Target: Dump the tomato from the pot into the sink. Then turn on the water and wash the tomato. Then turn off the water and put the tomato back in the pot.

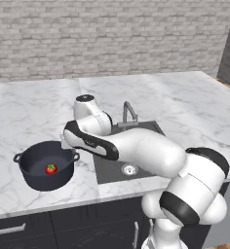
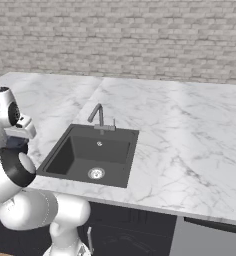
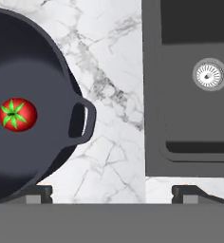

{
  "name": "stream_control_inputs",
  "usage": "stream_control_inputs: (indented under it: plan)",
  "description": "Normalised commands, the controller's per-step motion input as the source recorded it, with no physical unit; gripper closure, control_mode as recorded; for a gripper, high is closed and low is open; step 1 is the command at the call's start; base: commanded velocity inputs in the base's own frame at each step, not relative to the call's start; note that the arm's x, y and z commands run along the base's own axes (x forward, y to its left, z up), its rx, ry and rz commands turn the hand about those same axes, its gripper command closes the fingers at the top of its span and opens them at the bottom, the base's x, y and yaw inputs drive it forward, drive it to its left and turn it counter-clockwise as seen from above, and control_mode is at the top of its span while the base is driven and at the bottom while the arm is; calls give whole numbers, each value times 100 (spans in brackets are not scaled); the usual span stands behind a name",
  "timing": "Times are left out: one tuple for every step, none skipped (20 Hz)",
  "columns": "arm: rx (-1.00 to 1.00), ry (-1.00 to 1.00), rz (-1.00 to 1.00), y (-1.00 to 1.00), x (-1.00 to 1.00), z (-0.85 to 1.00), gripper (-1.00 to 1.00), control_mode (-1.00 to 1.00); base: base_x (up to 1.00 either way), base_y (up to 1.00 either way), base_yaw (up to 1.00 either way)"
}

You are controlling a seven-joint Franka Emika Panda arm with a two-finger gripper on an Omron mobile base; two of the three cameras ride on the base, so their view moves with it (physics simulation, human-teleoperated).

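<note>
Seen from the hand camera, the gripper hangs wide open and empty over the counter between the pot and the sink, with the tomato lying inside the pot at about ten o'clock from the fingertips.
</note>
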Motion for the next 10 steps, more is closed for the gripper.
stream_control_inputs:
  plan:
    - [0, 0, -1, 24, 26, -34, -100, -100, 0, 0, 0]
    - [0, 0, -1, 24, 26, -36, -100, -100, 0, 0, 0]
    - [0, 0, -1, 26, 27, -39, -100, -100, 0, 0, 0]
    - [0, 0, -1, 24, 31, -36, -100, -100, 0, 0, 0]
    - [0, 0, -1, 24, 30, -36, -100, -100, 0, 0, 0]
    - [0, 0, -1, 21, 31, -35, -100, -100, 0, 0, 0]
    - [0, 0, -1, 26, 32, -35, -100, -100, 0, 0, 0]
    - [0, 0, -1, 24, 31, -36, -100, -100, 0, 0, 0]
    - [0, 0, -1, 26, 33, -37, -100, -100, 0, 0, 0]
    - [0, 0, -1, 27, 33, -38, -100, -100, 0, 0, 0]
